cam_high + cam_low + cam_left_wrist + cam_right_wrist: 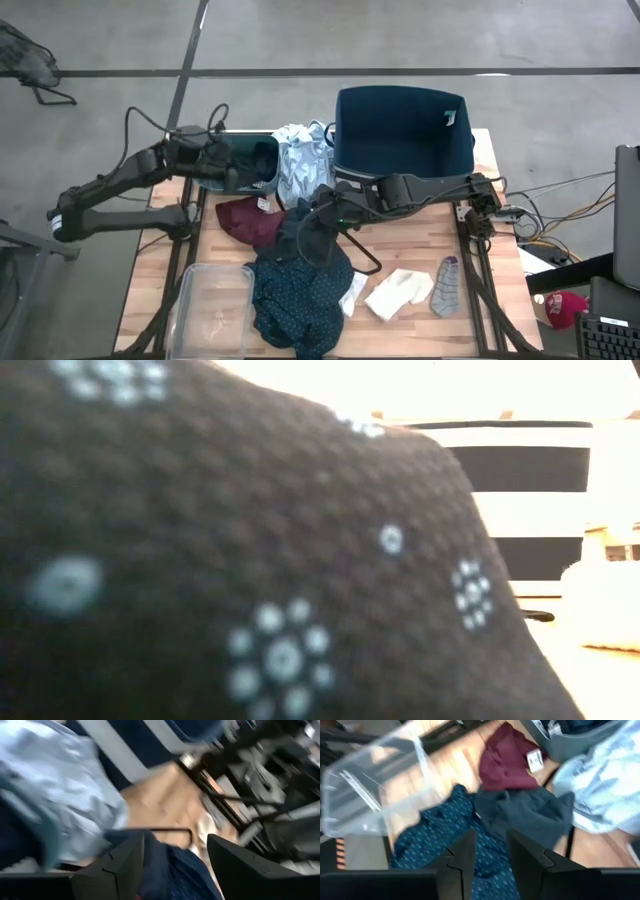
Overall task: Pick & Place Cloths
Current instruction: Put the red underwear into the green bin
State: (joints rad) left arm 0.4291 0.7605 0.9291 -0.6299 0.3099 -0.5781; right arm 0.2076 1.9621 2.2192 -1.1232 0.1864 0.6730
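The wooden counter (400, 255) is covered by maroon, black and navy dotted cloths (295, 290), white and grey socks (415, 290), and a clear tray (210, 305).

Bare wood lies open along the table (495, 290) edge right of the grey sock (446, 285) — the centre is crowded by piled cloths (300, 275), a hanger (362, 252), a clear tub (212, 305) and the navy bin (402, 130).

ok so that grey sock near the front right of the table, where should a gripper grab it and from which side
Judging from the high view, take the grey sock across its narrow middle, coming straight down from above. It lies flat and elongated on the bare table, just apart from the white cloth, so a top pinch should catch it alone. The right gripper is nearer.
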